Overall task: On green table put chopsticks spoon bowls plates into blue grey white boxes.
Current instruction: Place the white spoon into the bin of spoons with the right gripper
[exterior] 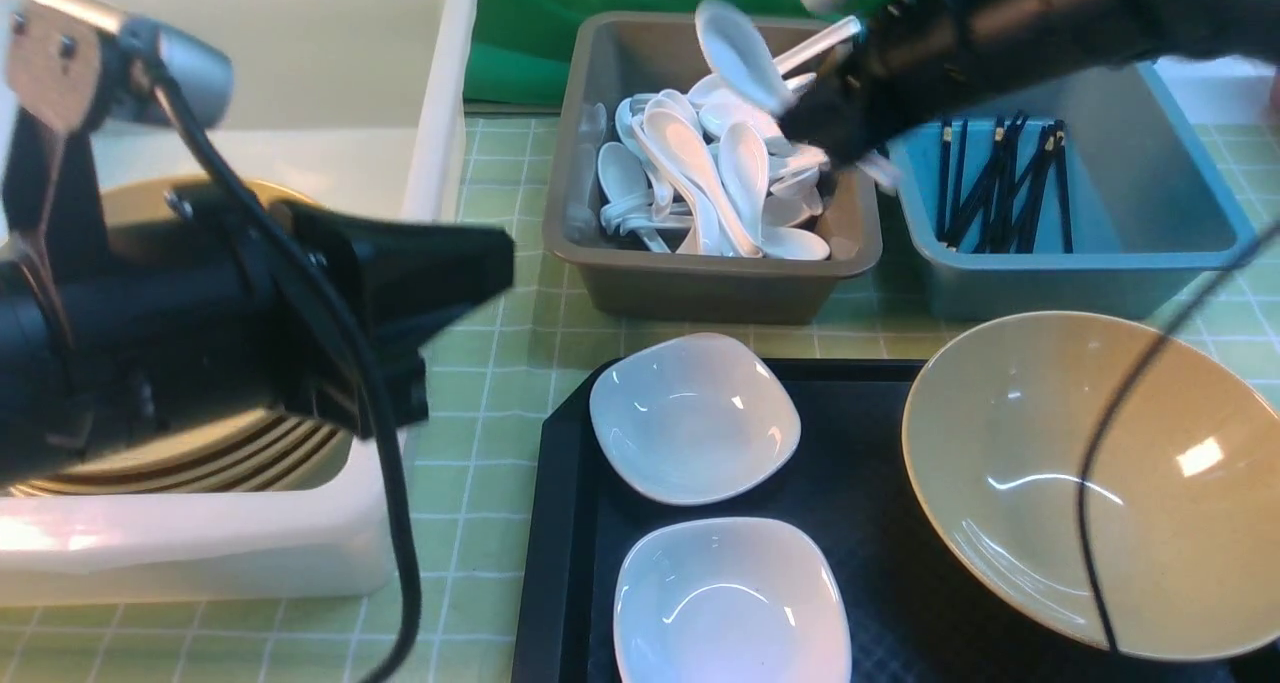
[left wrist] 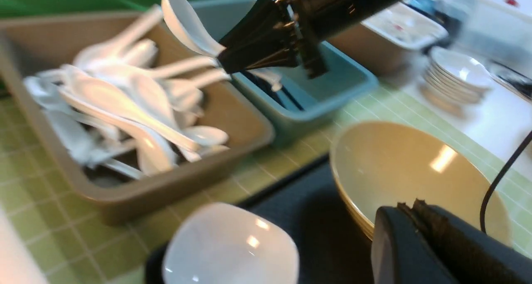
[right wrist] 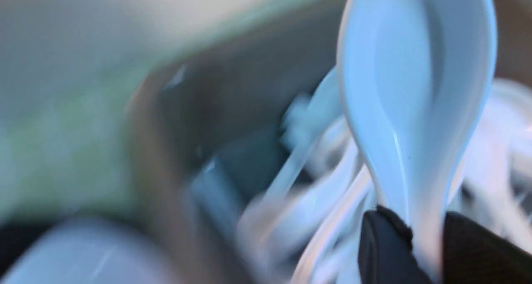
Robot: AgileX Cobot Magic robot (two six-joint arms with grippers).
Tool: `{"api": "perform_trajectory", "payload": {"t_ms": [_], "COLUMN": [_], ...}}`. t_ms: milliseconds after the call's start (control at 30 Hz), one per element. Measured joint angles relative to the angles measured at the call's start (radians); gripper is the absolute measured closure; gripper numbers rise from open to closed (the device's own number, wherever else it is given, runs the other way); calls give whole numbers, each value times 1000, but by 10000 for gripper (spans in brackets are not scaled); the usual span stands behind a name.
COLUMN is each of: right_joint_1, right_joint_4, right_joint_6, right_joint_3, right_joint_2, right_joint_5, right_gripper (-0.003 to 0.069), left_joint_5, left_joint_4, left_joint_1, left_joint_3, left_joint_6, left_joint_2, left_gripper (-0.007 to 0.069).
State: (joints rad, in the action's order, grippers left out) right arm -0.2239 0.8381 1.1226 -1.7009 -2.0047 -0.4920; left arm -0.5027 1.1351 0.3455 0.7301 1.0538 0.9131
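My right gripper [exterior: 812,128] is shut on the handle of a white spoon [exterior: 740,53], scoop up, above the grey box [exterior: 700,293] piled with spoons. The right wrist view shows that spoon [right wrist: 415,88] pinched between the fingers [right wrist: 386,242]. Black chopsticks [exterior: 1000,183] lie in the blue box [exterior: 1060,283]. Tan bowls [exterior: 200,453] are stacked in the white box [exterior: 440,113], partly hidden by my left arm. My left gripper [left wrist: 409,207] is shut and empty, high above the green table just right of the white box. Two white plates [exterior: 695,418] [exterior: 730,603] sit beside a loose tan bowl.
The plates and the loose bowl rest on a black tray [exterior: 880,413] on the green table [exterior: 480,383]. A black cable [exterior: 1100,463] hangs across the bowl. In the left wrist view a stack of white dishes [left wrist: 457,72] stands off to the table's right.
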Motion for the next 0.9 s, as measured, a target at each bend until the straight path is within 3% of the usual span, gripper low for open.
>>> {"api": "perform_trajectory", "payload": {"t_ms": [100,333,500,733,900], "right_joint_1": [0,0,0,4,27], "right_joint_4": [70,89,59,-171,-280], "right_joint_6": [0,-67,-87,-135,-186], "right_joint_3": [-76,-152,-158,-163,-163], "right_joint_2": [-106,-221,-180,-16,122], "right_joint_5": [88,118,106,-81,-342], "right_gripper": [500,498,420,297,289], "left_joint_5": [10,-19,-65,-135,-202], "left_joint_4": [1,2,1,-8,-13], "left_joint_1": [0,0,0,0,0], "left_joint_3": [0,0,0,0,0], "left_joint_6": [0,0,0,0,-20], "left_joint_2": [0,0,0,0,0], "left_gripper": [627,627,627,627,627]}}
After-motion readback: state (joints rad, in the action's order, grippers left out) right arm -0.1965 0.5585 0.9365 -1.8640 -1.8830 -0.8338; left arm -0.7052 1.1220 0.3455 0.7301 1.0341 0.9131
